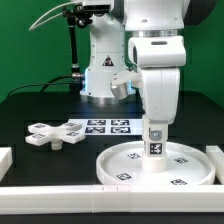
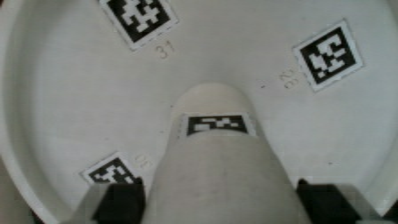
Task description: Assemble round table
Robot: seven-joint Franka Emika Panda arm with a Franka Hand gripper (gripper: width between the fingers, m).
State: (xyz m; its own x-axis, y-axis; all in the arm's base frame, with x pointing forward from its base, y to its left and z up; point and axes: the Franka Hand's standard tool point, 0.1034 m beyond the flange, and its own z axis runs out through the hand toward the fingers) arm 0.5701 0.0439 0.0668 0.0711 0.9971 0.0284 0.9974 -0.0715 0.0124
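The large rimmed round disc (image 1: 158,165) lies flat on the black table at the front right. My gripper (image 1: 156,128) is shut on the short thick cylinder leg (image 1: 155,140) and holds it upright over the middle of the disc; I cannot tell whether its lower end touches. In the wrist view the leg (image 2: 217,150) runs between my black fingers (image 2: 121,205), its tagged end pointing at the disc (image 2: 71,90). The cross-shaped base (image 1: 55,133) lies at the exterior view's left, apart from my gripper.
The marker board (image 1: 108,125) lies behind the disc. White border rails run along the front (image 1: 100,203), the front left (image 1: 5,158) and right (image 1: 215,155). The arm's base (image 1: 105,75) stands at the back.
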